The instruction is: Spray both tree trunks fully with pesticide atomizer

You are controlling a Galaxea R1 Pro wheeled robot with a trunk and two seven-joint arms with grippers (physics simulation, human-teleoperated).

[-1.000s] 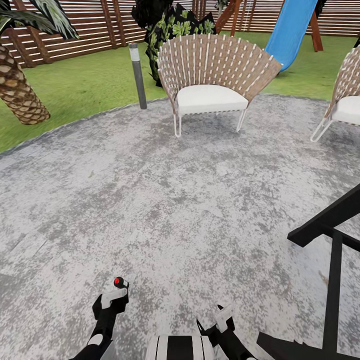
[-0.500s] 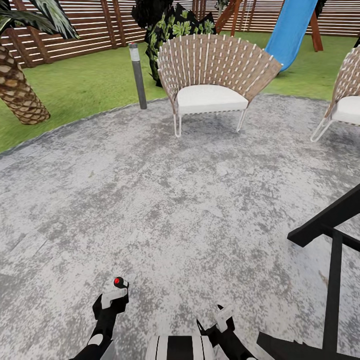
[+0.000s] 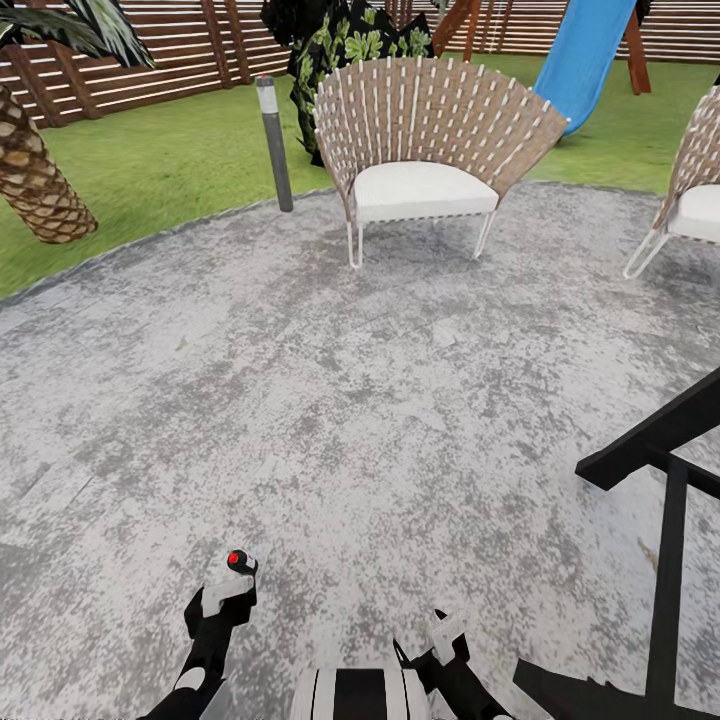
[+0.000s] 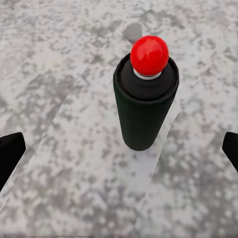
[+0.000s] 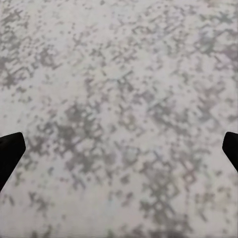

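Observation:
The pesticide atomizer (image 4: 144, 106) is a small dark bottle with a red ball top (image 3: 237, 559). It stands upright between the fingers of my left gripper (image 3: 230, 585), low at the left in the head view, and the gripper is open. Below it lies the floor (image 3: 380, 400), mottled grey-and-white stone paving. My right gripper (image 3: 448, 632) hangs low at the centre right. In the right wrist view its dark fingertips (image 5: 10, 151) stand wide apart over bare paving with nothing between them. The two slim grey-tan trees are out of view.
A wicker chair (image 3: 425, 140) with a white cushion stands ahead, and a second chair (image 3: 695, 190) at the right edge. A grey bollard (image 3: 273, 140) marks the paving's rim, near a scaly palm trunk (image 3: 35, 175), lawn and slat fence (image 3: 150, 60). A black frame (image 3: 665, 470) stands close on my right.
The whole head view has shifted a little, with the chairs and bollard now higher in the picture, so the camera has moved. Both arms keep their pose and the atomizer still stands on the floor.

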